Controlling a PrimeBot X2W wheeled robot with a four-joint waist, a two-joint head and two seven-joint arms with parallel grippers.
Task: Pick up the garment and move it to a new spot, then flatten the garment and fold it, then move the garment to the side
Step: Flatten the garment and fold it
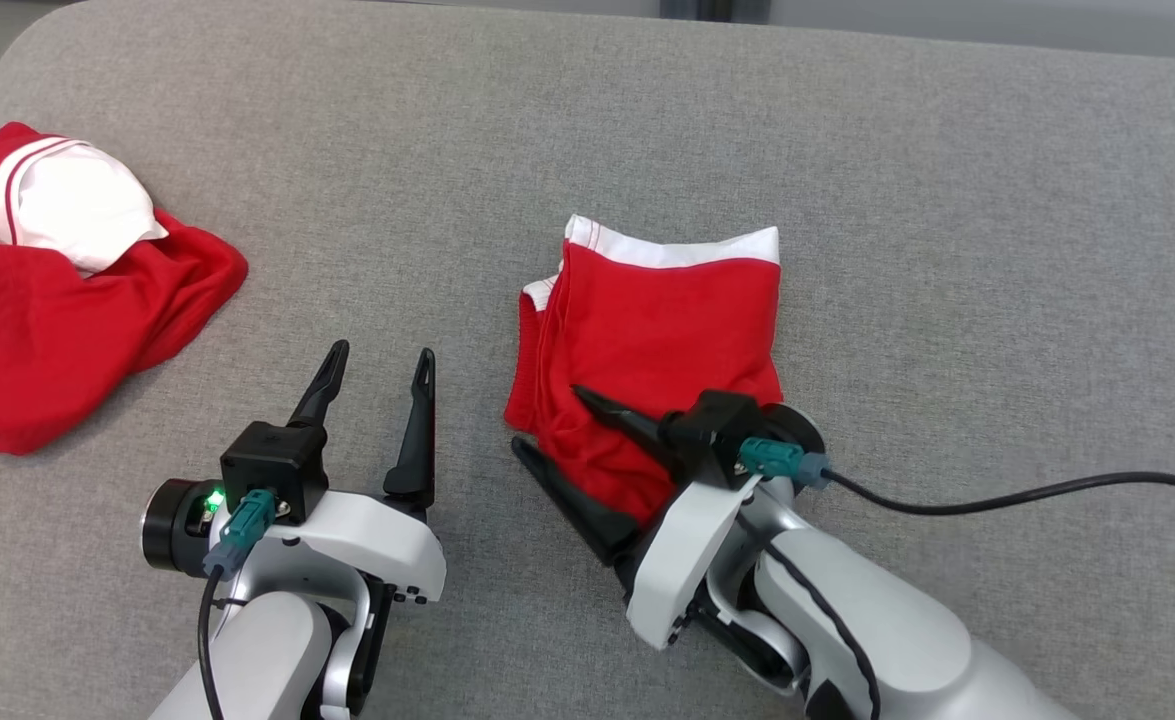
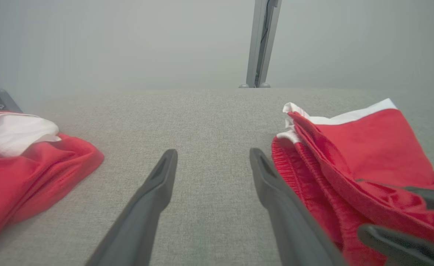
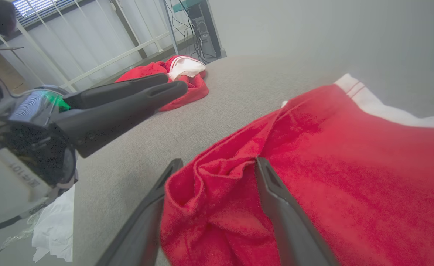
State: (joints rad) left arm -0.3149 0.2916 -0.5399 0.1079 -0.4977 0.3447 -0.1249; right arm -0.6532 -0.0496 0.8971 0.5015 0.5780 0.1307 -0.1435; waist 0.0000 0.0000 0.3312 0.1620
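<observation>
Far out beyond the left jaw of the left gripper, a crumpled red garment with a white striped collar and white lining lay bunched on the grey woven-fabric surface, well apart from both arms. The left gripper itself hung just above bare grey cloth with its jaws released and spread wide, nothing between them; in the left wrist view the weave of the surface showed plainly in the gap.

Just beside the left gripper's right jaw lay the task's thing: the folded red shorts-like garment with a white band along its far edge. It lay folded into a rough square on the surface, its gathered red waistband edge turned towards the left gripper and its white band on the side away from both arms.

The right gripper lay at the near left corner of this folded garment. Its jaws stood apart, not clenched: one dark jaw rested on top of the red cloth, the other lay on the grey surface at the garment's edge. In the right wrist view a loose, puckered fold of red cloth lay between the two spread jaws.

Behind the right gripper, a black cable ran from a teal plug on its wrist off to the right across the grey surface.
</observation>
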